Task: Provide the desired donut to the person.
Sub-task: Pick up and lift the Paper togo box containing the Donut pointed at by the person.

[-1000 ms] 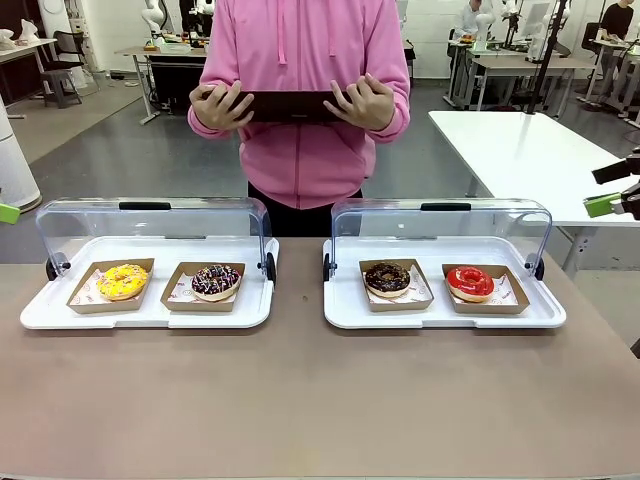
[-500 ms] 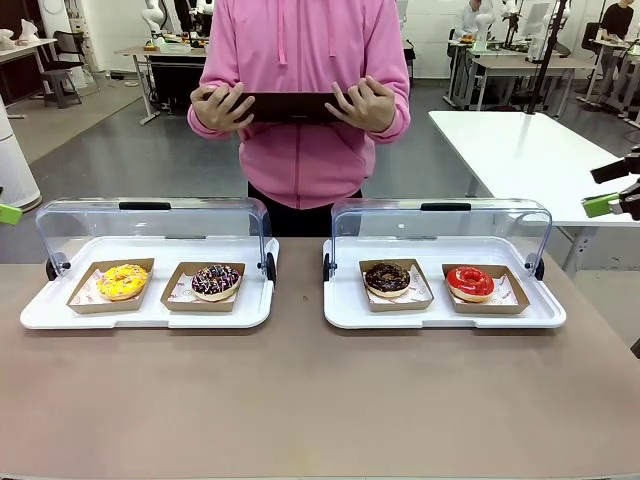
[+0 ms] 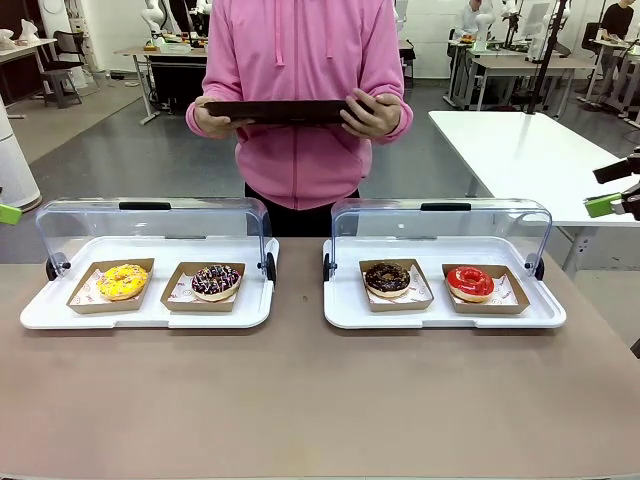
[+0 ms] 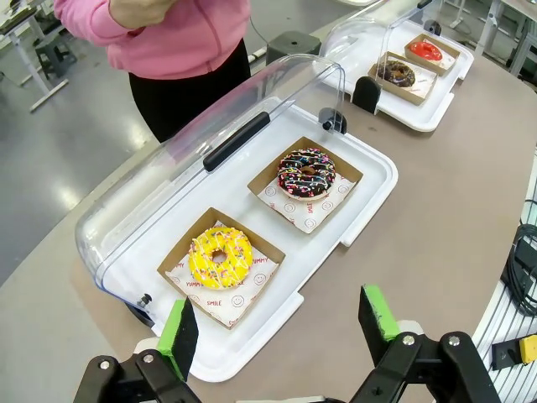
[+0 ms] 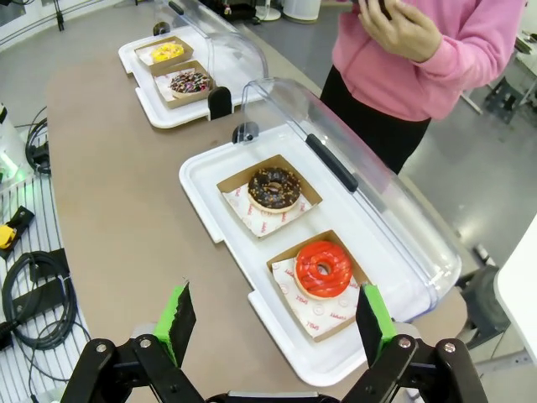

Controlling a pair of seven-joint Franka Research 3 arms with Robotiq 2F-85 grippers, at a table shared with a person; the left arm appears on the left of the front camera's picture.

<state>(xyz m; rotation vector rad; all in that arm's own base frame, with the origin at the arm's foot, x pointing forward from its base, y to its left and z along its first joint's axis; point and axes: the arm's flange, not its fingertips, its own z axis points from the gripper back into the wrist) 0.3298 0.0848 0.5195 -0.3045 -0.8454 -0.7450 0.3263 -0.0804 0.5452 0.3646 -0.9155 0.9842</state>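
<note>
While you look across the brown table (image 3: pixel 300 400), you see a workshop hall with a grey floor, a white table (image 3: pixel 530 150) off to the right and more desks farther back. Two white trays lie side by side on the far half of the surface, slightly apart.

On the left tray (image 3: pixel 40 315) you have a yellow donut (image 3: pixel 122 281) and beside it a sprinkled chocolate donut (image 3: pixel 216 281). On the right tray (image 3: pixel 440 322) sit a dark chocolate donut (image 3: pixel 387 278) and a red donut (image 3: pixel 470 282). Each rests in its own cardboard boat on printed paper. You cannot tell which of the four is wanted.

Both clear lids (image 3: pixel 150 225) stand rolled back along the far edge, between the donuts and the person (image 3: pixel 300 150), who holds a dark tablet (image 3: pixel 285 110) flat in both hands.

Your left gripper (image 4: pixel 277 315) hangs above the near rim of the left tray, jaws wide and holding nothing. Your right gripper (image 5: pixel 273 319) hangs likewise above the near end of the right tray, jaws wide. Cables (image 5: pixel 33 285) lie off the table's end.
</note>
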